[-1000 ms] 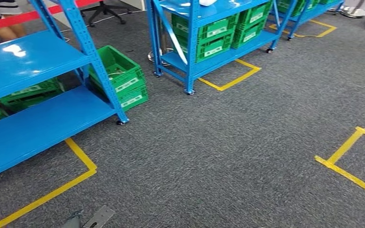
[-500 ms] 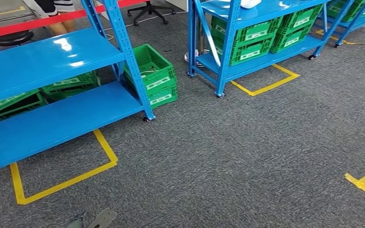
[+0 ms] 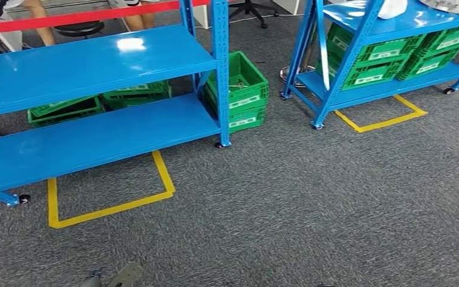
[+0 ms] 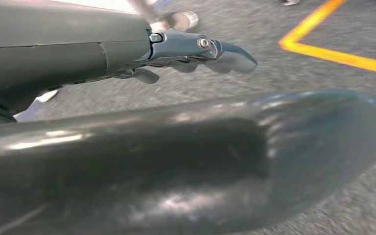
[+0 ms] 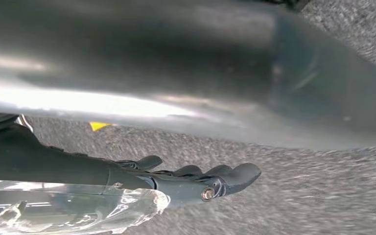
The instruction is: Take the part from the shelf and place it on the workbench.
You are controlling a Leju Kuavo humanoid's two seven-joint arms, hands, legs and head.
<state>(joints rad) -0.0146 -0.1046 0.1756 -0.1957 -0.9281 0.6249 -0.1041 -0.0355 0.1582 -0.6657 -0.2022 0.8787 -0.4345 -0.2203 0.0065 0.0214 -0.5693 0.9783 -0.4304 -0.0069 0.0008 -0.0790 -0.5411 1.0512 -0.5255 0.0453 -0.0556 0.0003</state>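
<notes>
My left hand point(image 4: 196, 51) hangs over the grey carpet with its fingers stretched out and nothing in them; a grey bit of it point(image 3: 119, 276) pokes in at the bottom of the head view. My right hand point(image 5: 196, 181) also hangs over the carpet, fingers nearly straight. Crumpled clear plastic lies at that hand's wrist; I cannot tell what it is or what is in it, but the fingers are open and hold nothing. A white object point(image 3: 391, 7) rests on top of the right blue shelf point(image 3: 358, 27).
A wide blue shelf point(image 3: 95, 60) on wheels stands ahead at the left, with green crates point(image 3: 242, 89) behind and beside it. Yellow tape point(image 3: 110, 206) marks squares on the floor. People's legs and a red barrier point(image 3: 77, 19) are at the back.
The whole picture has slid to the right: the camera has turned left, so the wide blue shelf now sits nearer the middle. Nothing on the shelves has moved.
</notes>
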